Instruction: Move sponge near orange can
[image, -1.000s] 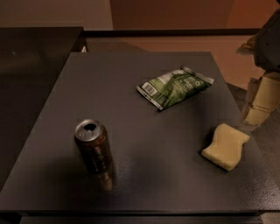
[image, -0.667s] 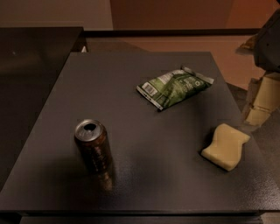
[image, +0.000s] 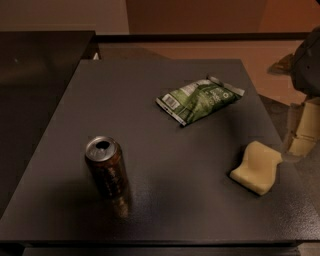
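The pale yellow sponge (image: 256, 167) lies on the dark table (image: 150, 100) near its right edge, towards the front. The orange can (image: 106, 167) stands upright at the front left, silver top showing, well apart from the sponge. My gripper (image: 302, 129) hangs at the right edge of the view, just beyond the table's right edge. It is to the right of the sponge and a little behind it, not touching it. It holds nothing that I can see.
A crinkled green snack bag (image: 199, 99) lies on the table behind the sponge, right of centre. A dark counter (image: 35, 75) adjoins the table on the left. Floor shows beyond the table's right and back edges.
The gripper has sunk slightly lower at the right edge. The sponge, the can and the bag have not moved.
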